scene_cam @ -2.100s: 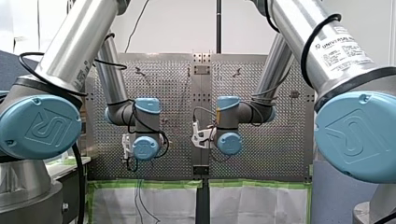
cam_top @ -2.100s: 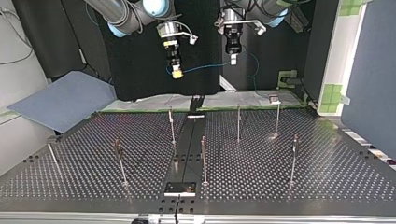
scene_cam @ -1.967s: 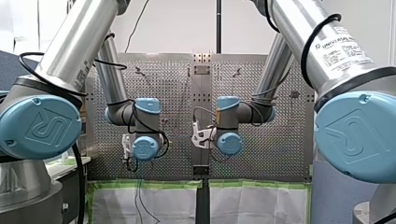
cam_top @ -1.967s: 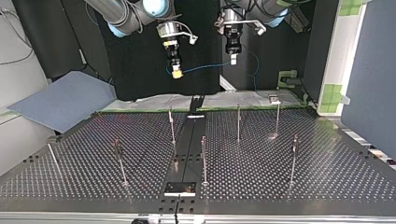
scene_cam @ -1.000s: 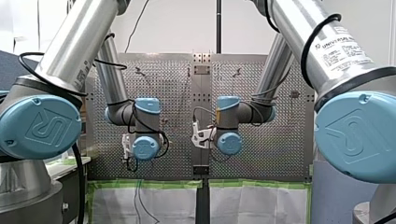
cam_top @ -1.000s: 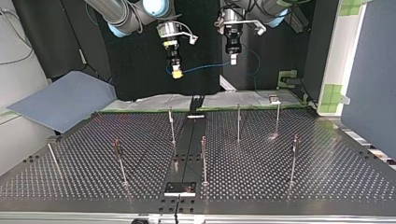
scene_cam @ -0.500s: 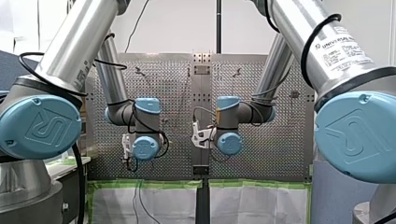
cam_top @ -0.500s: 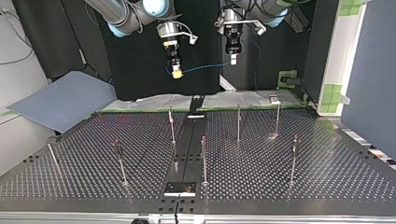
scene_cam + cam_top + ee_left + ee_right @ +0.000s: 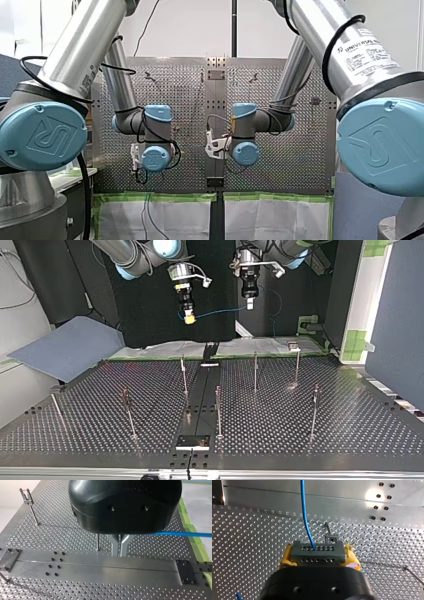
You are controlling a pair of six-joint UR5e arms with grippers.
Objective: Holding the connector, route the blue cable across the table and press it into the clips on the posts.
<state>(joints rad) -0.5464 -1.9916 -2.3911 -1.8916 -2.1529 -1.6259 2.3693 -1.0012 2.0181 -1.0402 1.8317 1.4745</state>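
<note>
A blue cable is held in the air over the bench

Front view: my left arm and my right arm are reached over the perforated plate. Top view: the cable is strung between the right end effector and the left end effector, well above the posts. Left wrist view: the metal fingers are drawn narrow, with the cable met at their base. Right wrist view: the connector is clamped between yellow pads.

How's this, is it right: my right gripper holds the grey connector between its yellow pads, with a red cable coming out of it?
Not quite: the cable is blue, not red. The right wrist view shows my right gripper holding the grey connector between its yellow pads, with the blue cable coming out of it.
</note>
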